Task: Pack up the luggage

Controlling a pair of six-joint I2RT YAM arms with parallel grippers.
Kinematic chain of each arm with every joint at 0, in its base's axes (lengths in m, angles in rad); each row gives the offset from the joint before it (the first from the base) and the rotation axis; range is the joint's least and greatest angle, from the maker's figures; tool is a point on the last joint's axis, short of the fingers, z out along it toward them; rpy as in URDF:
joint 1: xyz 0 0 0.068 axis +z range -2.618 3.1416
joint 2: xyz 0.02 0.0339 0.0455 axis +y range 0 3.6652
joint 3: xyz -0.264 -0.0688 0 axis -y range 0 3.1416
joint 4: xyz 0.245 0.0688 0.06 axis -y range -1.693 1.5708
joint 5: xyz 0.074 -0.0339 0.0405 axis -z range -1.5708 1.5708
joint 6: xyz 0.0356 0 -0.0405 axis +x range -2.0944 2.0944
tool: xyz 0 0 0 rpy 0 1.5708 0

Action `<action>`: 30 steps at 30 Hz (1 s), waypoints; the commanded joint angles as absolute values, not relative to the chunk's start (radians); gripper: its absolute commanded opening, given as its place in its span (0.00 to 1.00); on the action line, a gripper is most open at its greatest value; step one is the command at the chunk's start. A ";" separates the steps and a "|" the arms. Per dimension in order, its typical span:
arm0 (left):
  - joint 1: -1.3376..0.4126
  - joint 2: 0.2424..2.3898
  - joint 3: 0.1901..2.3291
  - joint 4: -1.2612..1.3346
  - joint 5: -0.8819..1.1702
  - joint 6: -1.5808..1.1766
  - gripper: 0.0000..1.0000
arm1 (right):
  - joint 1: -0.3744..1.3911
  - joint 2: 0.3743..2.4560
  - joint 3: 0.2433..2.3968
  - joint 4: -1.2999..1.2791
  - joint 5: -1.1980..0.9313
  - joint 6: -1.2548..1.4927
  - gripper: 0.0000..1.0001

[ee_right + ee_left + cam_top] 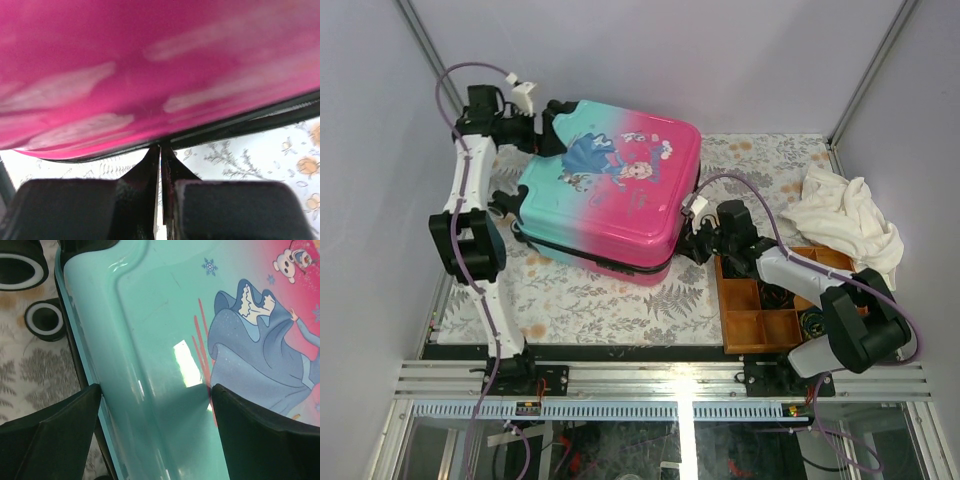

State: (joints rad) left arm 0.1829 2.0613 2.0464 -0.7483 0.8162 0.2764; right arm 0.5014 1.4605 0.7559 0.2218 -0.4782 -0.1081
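Observation:
The luggage (610, 190) lies flat on the table with its lid down, teal at the left and pink at the right, cartoon print facing up. My left gripper (548, 128) is open at its far left corner. In the left wrist view (157, 410) its jaws straddle the teal shell's rim (150, 315), one finger outside the edge and one over the lid. My right gripper (692, 240) is at the suitcase's right pink side. In the right wrist view (160, 150) its fingers are pressed together, tips at the black zipper seam under the pink shell (150, 60).
A brown wooden compartment tray (760, 325) with small items sits at the right front under my right arm. A crumpled white cloth (845, 220) lies behind it. Two black wheels (45, 320) stick out beside the teal edge. A floral cloth (610, 300) covers the table.

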 commanded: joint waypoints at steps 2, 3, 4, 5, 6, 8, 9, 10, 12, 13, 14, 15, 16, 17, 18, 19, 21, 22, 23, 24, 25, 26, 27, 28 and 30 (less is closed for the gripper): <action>-0.034 2.037 2.109 -0.920 0.831 0.405 0.91 | 0.537 1.417 0.730 0.232 -0.536 -0.106 0.00; -0.035 1.993 2.078 -0.872 0.765 0.392 0.93 | 0.537 1.414 0.727 0.231 -0.532 -0.108 0.00; -0.039 1.931 2.029 -0.804 0.702 0.384 0.98 | 0.537 1.412 0.725 0.229 -0.528 -0.111 0.00; -0.051 1.861 1.957 -0.737 0.656 0.386 1.00 | 0.537 1.411 0.723 0.230 -0.524 -0.111 0.00; -0.065 1.786 1.891 -0.685 0.613 0.404 1.00 | 0.537 1.411 0.720 0.233 -0.521 -0.111 0.00; -0.123 1.661 1.766 -0.649 0.542 0.465 1.00 | 0.537 1.413 0.718 0.237 -0.512 -0.113 0.00; -0.159 1.612 1.722 -0.671 0.525 0.502 1.00 | 0.537 1.415 0.718 0.239 -0.506 -0.111 0.00; -0.195 1.573 1.685 -0.708 0.524 0.542 1.00 | 0.537 1.416 0.719 0.239 -0.498 -0.113 0.00; -0.270 1.507 1.621 -0.771 0.521 0.591 1.00 | 0.537 1.417 0.718 0.241 -0.476 -0.114 0.00; -0.307 1.474 1.574 -0.777 0.512 0.584 1.00 | 0.536 1.416 0.718 0.240 -0.465 -0.115 0.00; -0.351 1.444 1.538 -0.777 0.498 0.576 1.00 | 0.535 1.416 0.718 0.239 -0.454 -0.115 0.00; -0.395 1.402 1.501 -0.760 0.476 0.574 1.00 | 0.534 1.416 0.718 0.239 -0.447 -0.114 0.00; -0.448 1.370 1.459 -0.733 0.432 0.558 1.00 | 0.534 1.415 0.718 0.239 -0.442 -0.114 0.00; -0.498 1.340 1.420 -0.698 0.390 0.534 1.00 | 0.533 1.414 0.718 0.238 -0.440 -0.111 0.00; -0.545 1.319 1.383 -0.651 0.353 0.518 1.00 | 0.532 1.414 0.719 0.238 -0.437 -0.109 0.00; -0.589 1.302 1.353 -0.619 0.312 0.505 1.00 | 0.533 1.414 0.720 0.237 -0.432 -0.108 0.00; -0.660 1.278 1.306 -0.548 0.236 0.476 1.00 | 0.532 1.414 0.725 0.230 -0.422 -0.108 0.00; -0.681 1.273 1.292 -0.522 0.217 0.464 1.00 | 0.532 1.412 0.728 0.228 -0.416 -0.107 0.00; -0.703 1.270 1.283 -0.496 0.195 0.455 1.00 | 0.532 1.411 0.730 0.224 -0.408 -0.107 0.00; -0.728 1.269 1.275 -0.474 0.164 0.446 1.00 | 0.530 1.411 0.734 0.220 -0.403 -0.107 0.00; -0.755 1.270 1.266 -0.452 0.137 0.441 1.00 | 0.529 1.411 0.736 0.219 -0.398 -0.108 0.00; -0.781 1.272 1.255 -0.431 0.108 0.436 1.00 | 0.529 1.412 0.738 0.220 -0.391 -0.106 0.00; -0.809 1.275 1.246 -0.413 0.079 0.432 1.00 | 0.528 1.414 0.740 0.220 -0.387 -0.103 0.00; -0.836 1.281 1.235 -0.390 0.047 0.432 1.00 | 0.527 1.414 0.742 0.220 -0.382 -0.099 0.00; -0.880 1.296 1.219 -0.347 -0.028 0.434 1.00 | 0.526 1.414 0.744 0.225 -0.375 -0.093 0.00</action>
State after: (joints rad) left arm -0.8047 1.2957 1.2465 -0.5320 0.1535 0.4618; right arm 0.5175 1.4021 0.7181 0.1474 -0.4881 -0.0891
